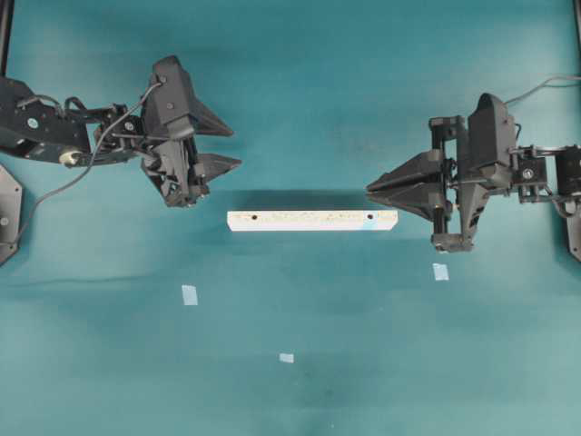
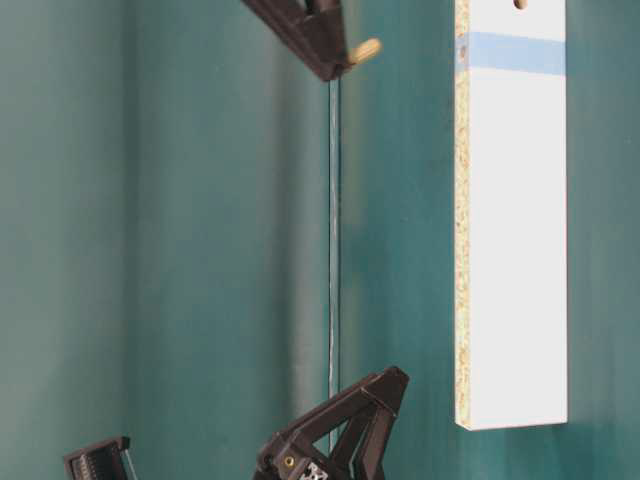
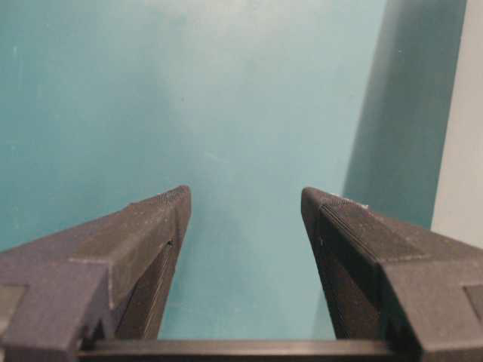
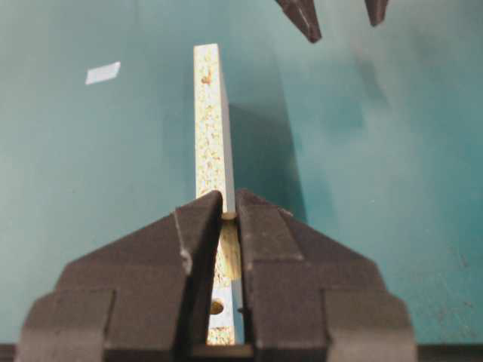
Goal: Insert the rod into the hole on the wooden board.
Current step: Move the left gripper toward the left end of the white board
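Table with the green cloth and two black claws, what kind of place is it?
Probably a robot practice bench in a lab. A plain teal table holds just a wooden board and tape squares, with the left gripper and right gripper on either side.

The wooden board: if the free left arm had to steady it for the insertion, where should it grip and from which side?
The wooden board stands on its long edge, so pinch its two broad faces from above at the unmarked end near the left gripper, which is open and empty. That probably keeps clear of the hole, where the right gripper holds the rod.
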You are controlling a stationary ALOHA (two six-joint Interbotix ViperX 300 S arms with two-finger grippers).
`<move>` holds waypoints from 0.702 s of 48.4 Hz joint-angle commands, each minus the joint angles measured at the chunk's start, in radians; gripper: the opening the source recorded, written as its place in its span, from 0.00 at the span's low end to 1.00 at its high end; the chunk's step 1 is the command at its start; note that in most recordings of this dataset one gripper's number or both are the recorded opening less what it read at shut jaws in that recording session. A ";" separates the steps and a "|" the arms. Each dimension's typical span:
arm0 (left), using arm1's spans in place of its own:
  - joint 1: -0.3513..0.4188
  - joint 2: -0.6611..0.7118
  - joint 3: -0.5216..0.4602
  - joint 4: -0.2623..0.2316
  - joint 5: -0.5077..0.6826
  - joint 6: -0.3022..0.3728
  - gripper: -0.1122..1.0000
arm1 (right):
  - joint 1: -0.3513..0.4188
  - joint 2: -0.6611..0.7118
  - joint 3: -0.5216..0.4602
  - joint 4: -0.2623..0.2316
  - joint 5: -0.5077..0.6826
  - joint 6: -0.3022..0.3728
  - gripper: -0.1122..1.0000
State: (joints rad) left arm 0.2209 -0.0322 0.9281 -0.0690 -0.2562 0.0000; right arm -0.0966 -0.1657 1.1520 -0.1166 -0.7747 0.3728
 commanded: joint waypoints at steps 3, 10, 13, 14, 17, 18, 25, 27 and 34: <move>-0.003 -0.025 -0.017 0.003 -0.005 0.003 0.76 | -0.002 0.023 -0.002 0.006 -0.060 -0.005 0.18; -0.003 -0.025 -0.017 0.003 -0.005 0.005 0.76 | 0.002 0.055 -0.009 0.005 -0.098 -0.006 0.18; -0.003 -0.023 -0.017 0.003 -0.005 0.003 0.76 | 0.003 0.069 -0.011 0.005 -0.118 -0.006 0.18; -0.003 -0.025 -0.017 0.003 -0.005 0.003 0.76 | 0.005 0.074 -0.012 0.006 -0.124 -0.006 0.18; -0.002 -0.025 -0.017 0.003 -0.005 0.005 0.76 | 0.011 0.091 -0.011 0.011 -0.149 -0.006 0.18; -0.003 -0.025 -0.017 0.003 -0.005 0.003 0.76 | 0.012 0.095 -0.011 0.012 -0.153 -0.006 0.18; -0.003 -0.025 -0.015 0.003 -0.005 0.005 0.76 | 0.026 0.121 -0.009 0.035 -0.186 -0.006 0.18; -0.003 -0.023 -0.014 0.003 -0.005 0.005 0.76 | 0.029 0.124 -0.009 0.037 -0.189 -0.006 0.18; -0.003 -0.025 -0.012 0.003 -0.005 0.005 0.76 | 0.040 0.130 -0.008 0.057 -0.193 -0.006 0.18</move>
State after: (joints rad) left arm 0.2209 -0.0322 0.9265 -0.0675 -0.2562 0.0000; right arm -0.0629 -0.0291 1.1520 -0.0706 -0.9557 0.3682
